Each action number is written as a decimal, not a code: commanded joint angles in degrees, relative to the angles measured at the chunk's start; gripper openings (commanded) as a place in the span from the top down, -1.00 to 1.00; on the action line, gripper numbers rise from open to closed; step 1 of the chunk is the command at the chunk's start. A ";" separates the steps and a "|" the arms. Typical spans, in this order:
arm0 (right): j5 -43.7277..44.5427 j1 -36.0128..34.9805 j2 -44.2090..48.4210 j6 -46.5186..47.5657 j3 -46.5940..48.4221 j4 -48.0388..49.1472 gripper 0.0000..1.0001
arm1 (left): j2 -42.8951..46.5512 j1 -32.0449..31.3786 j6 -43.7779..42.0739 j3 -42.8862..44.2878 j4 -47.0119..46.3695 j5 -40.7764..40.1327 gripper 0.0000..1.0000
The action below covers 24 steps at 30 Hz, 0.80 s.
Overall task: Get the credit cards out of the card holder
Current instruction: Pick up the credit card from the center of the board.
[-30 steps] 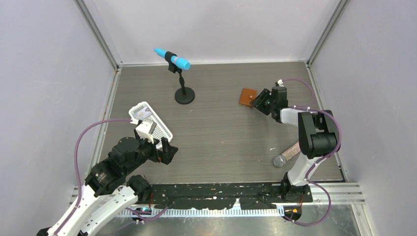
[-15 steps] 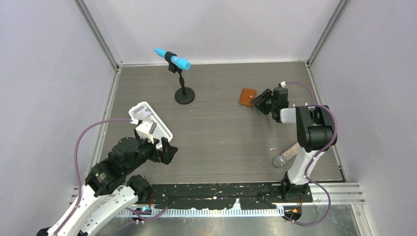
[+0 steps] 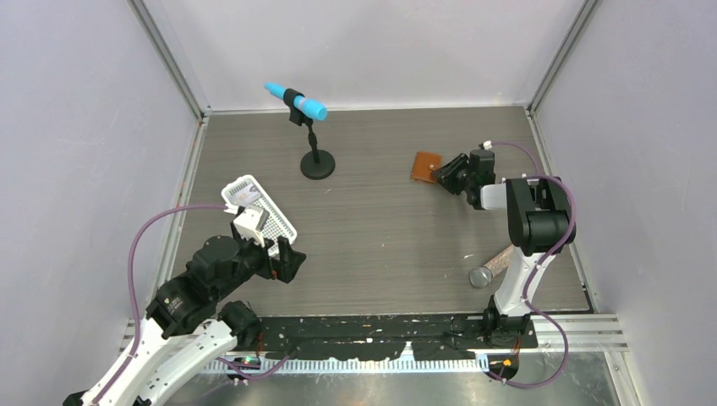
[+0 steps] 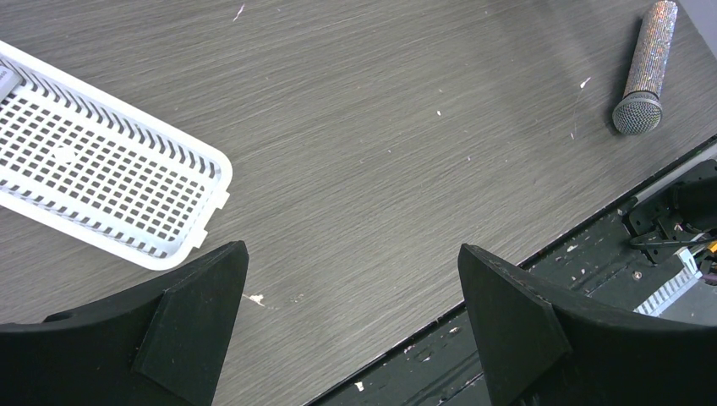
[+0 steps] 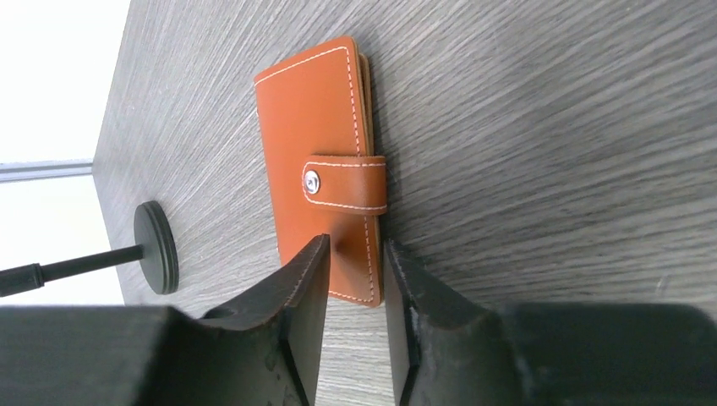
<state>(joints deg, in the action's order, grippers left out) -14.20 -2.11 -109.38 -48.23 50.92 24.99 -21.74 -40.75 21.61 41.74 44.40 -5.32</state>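
The tan-brown card holder point(image 3: 426, 167) lies flat and snapped shut at the back right of the table. In the right wrist view the holder point(image 5: 321, 127) shows its snap tab point(image 5: 345, 183). The credit cards are hidden inside it. My right gripper point(image 3: 446, 175) sits at the holder's near right corner. Its jaws point(image 5: 355, 245) stand a narrow gap apart over that corner and hold nothing. My left gripper point(image 3: 287, 258) is wide open and empty above the table's near left part point(image 4: 353, 247).
A white perforated tray point(image 3: 275, 222) lies by the left gripper, also in the left wrist view point(image 4: 101, 169). A blue microphone on a black stand point(image 3: 317, 165) is at the back centre. A silver microphone point(image 3: 495, 266) lies near the right arm's base.
The right arm has shifted slightly and brought its gripper closer against the holder's corner. The left arm and the holder have not moved.
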 commanded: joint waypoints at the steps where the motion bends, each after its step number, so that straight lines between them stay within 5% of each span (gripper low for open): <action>1: -1.43 0.31 -1.05 -1.62 -0.32 4.75 0.36 | 0.38 -0.12 -1.04 0.47 -2.09 0.09 -0.99; 6: -4.32 0.76 0.77 -0.44 -2.20 7.63 0.86 | 0.02 -0.12 -1.08 0.50 -1.96 -0.20 -0.99; 15: -16.48 0.07 11.04 2.82 -11.64 8.89 0.90 | -0.84 -0.12 -1.23 0.81 -1.42 0.29 -0.99; 24: -19.08 -5.94 32.16 6.23 -24.89 0.94 0.89 | -2.64 -0.12 3.30 1.53 0.37 4.56 -0.99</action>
<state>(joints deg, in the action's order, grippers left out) -30.02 -5.26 -85.80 -43.79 29.82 27.44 -22.74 -40.75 22.15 41.74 44.64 -3.86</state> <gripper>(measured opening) 0.081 0.995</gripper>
